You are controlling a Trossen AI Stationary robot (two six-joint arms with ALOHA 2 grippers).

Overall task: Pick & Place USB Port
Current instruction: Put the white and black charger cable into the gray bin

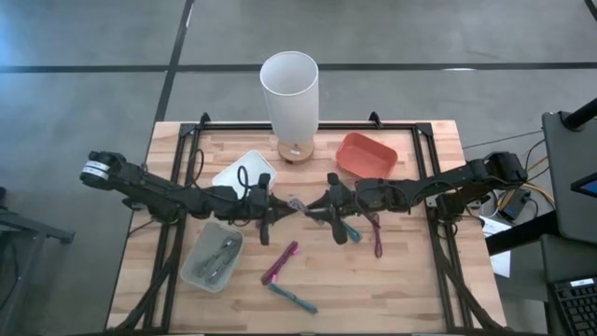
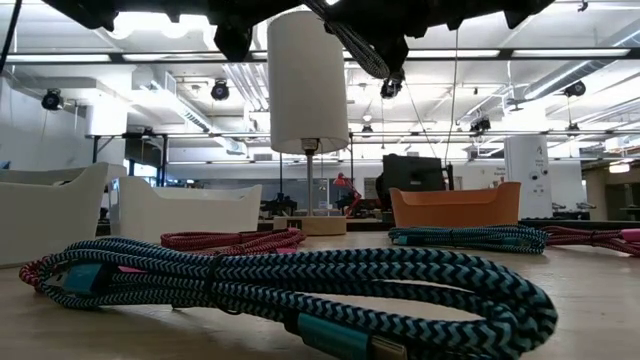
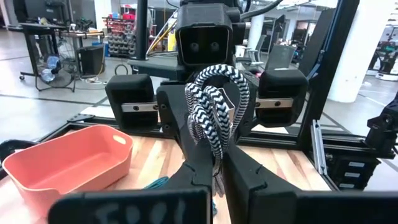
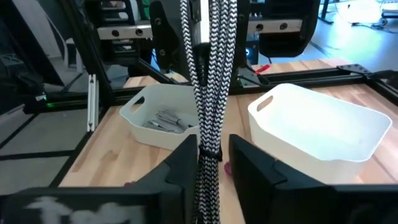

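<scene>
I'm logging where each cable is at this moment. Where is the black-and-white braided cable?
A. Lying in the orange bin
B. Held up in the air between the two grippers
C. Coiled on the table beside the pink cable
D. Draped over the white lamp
B: the black-and-white cable hangs between the left gripper and right gripper, above the table.
</scene>
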